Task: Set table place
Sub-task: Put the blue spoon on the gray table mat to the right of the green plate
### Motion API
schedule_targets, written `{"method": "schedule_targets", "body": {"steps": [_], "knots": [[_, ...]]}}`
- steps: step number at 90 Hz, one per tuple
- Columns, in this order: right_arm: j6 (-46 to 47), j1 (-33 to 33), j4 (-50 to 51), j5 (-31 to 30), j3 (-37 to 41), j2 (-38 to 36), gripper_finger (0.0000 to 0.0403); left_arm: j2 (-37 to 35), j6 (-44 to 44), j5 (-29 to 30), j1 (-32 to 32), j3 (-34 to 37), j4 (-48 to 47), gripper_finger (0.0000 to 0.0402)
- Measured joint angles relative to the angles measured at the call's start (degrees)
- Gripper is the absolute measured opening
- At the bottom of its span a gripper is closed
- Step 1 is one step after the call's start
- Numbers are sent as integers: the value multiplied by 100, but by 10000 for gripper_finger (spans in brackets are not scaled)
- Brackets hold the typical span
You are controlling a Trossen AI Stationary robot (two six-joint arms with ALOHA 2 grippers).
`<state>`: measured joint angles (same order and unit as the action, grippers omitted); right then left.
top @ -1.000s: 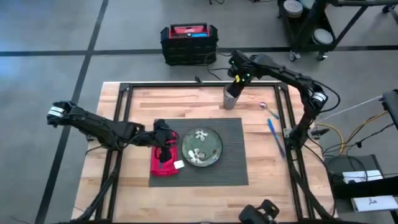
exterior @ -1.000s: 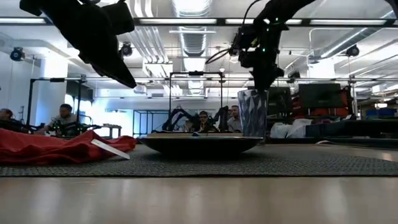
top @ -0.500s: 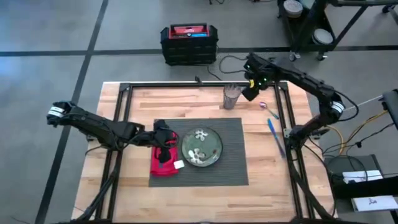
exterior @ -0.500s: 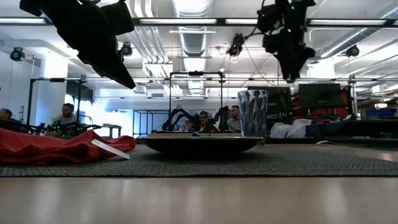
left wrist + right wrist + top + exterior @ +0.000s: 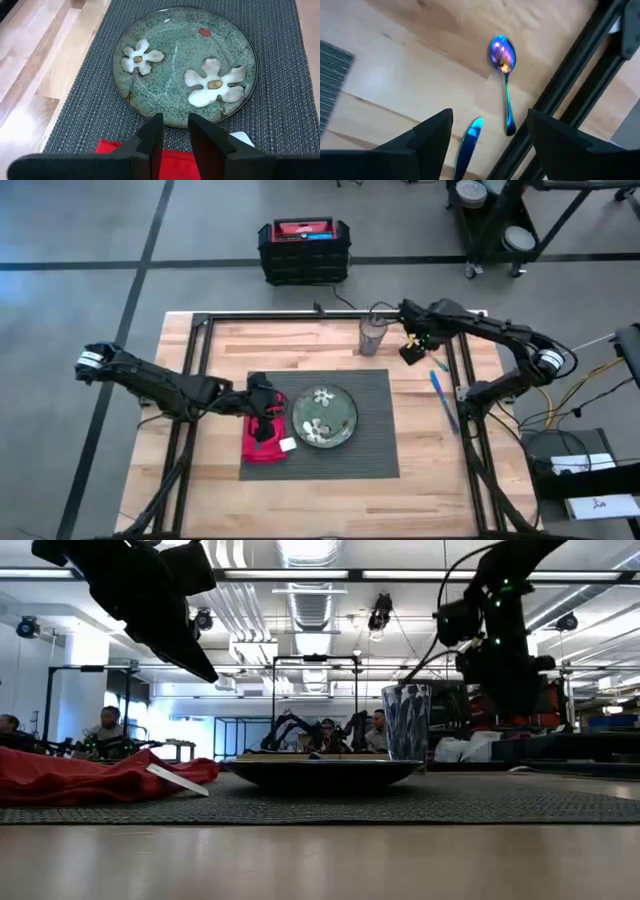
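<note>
Tabletop (image 5: 220, 340): light wood planks, black frame.

Placemat (image 5: 375, 430): dark grey, ribbed weave, rectangular, centre of tabletop.

Plate (image 5: 323, 417): round, glazed green, white flower pattern; on placemat, near its middle.

Napkin (image 5: 262, 442): red cloth, rumpled, touching plate's left side, partly on the mat's left edge.

Glass (image 5: 373, 335): clear, small, upright on bare wood just beyond placemat's far edge.

Spoon (image 5: 504, 75): thin metal, iridescent blue-purple, flat on wood at far right, beside the frame bar; bowl toward the far side, handle running nearer.

Second utensil (image 5: 443, 400): blue, slender, right of placemat, long axis running near-to-far; type unclear.

Right gripper (image 5: 411, 348): just right of glass, above the wood beside the spoon; fingers (image 5: 432, 135) spread wide, holding nothing. Spoon lies just ahead of and between the fingers, its long axis roughly in line with the gap. Nearer arm for both utensils. Likely next: descend and pinch across the spoon's thin handle; flat, low profile suggests a slippery pick.

Left gripper (image 5: 262, 408): over napkin at plate's left edge; fingers (image 5: 150, 140) nearly together, narrow gap, empty.
</note>
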<state>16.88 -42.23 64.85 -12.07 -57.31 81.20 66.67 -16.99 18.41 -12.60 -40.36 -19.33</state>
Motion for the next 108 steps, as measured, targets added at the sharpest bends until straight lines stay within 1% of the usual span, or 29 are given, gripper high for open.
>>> {"method": "schedule_targets", "body": {"steps": [18,27,42,60,74,94,108], "knots": [[9,-361,-495,-9,395,0,248,0,0,0,0,0,0,77],[-8,-588,-809,1,468,58,239,0,0,0,0,0,0,77],[-169,-843,-1025,-1,536,210,221,0,-1,0,0,0,4,77],[-283,-871,-1111,1,674,532,205,0,0,0,0,0,4,77],[-343,-871,-1109,1,721,587,200,0,-1,0,0,0,3,77],[-336,-879,-1150,-3,725,587,205,0,0,0,0,0,5,77],[-11,-958,-1316,-18,776,589,211,0,-1,0,0,0,7,77]]}}
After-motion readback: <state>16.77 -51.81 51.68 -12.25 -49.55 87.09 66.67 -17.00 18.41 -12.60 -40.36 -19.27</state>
